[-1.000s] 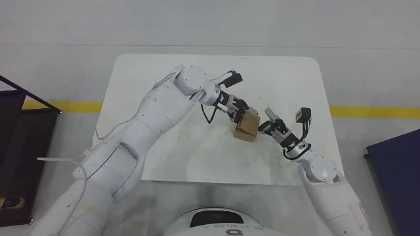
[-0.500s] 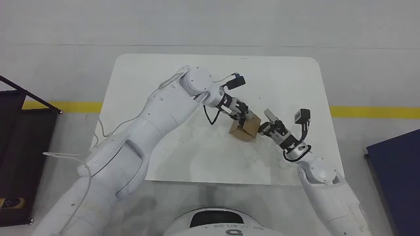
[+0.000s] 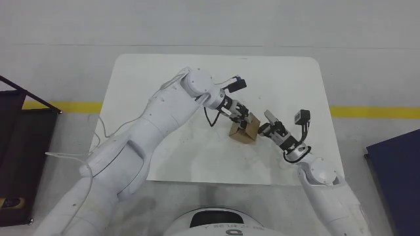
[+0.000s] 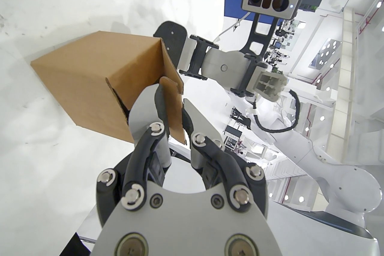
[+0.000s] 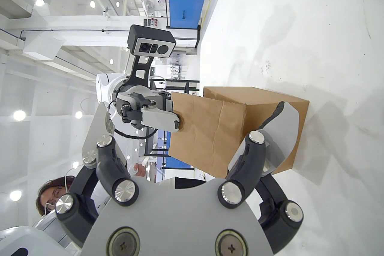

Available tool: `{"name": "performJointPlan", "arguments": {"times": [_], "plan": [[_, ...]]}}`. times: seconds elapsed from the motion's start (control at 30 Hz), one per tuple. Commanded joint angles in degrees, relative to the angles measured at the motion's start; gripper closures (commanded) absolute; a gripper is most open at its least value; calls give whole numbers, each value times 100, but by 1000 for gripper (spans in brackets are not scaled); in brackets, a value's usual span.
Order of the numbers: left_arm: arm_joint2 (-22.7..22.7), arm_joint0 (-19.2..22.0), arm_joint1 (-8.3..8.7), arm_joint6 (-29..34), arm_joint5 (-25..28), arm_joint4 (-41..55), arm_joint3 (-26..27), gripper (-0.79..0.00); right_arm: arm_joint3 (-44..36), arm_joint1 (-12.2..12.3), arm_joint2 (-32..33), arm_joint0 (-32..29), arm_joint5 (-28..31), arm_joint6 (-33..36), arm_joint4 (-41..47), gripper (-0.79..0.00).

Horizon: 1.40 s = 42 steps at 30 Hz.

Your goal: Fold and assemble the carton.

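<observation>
Toward the right of the white table [image 3: 164, 92], the small brown cardboard carton [image 3: 244, 129] is held mid-fold, its end flap [image 4: 172, 86] pinched by the left gripper [image 4: 171, 110] and a side wall braced by the spread right gripper [image 5: 192, 113], so tucking that flap inward is judged the next need.

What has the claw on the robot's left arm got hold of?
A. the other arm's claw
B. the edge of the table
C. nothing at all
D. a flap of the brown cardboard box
D: in the left wrist view, the left gripper is pinched shut on a flap of the carton.
</observation>
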<state>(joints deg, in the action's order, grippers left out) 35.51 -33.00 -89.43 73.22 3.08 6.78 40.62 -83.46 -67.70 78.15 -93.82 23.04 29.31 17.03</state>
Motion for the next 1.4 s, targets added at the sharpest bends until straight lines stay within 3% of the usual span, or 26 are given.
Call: {"name": "performJointPlan", "arguments": {"times": [0.0,0.27,0.6,0.8,1.13,1.37], "plan": [[-9,6,-8,16,-16,-12,-10,0,-5,0,-1,-6,-3,-5,-5,-785],[-120,15,-56,81,-178,-186,-39,0,-4,-3,-24,-22,7,-18,-21,-785],[-155,-46,-99,-228,-11,-329,-105,0,1,-4,-35,-8,-11,-25,-41,-785],[158,-183,-23,-657,398,-65,6,0,34,-6,-34,12,-9,-48,-32,-785],[769,-619,171,-831,1007,640,119,0,85,-14,-53,44,22,-38,17,-785],[1018,-915,214,-877,1289,1147,202,0,93,-20,-78,65,21,-42,27,-785]]}}
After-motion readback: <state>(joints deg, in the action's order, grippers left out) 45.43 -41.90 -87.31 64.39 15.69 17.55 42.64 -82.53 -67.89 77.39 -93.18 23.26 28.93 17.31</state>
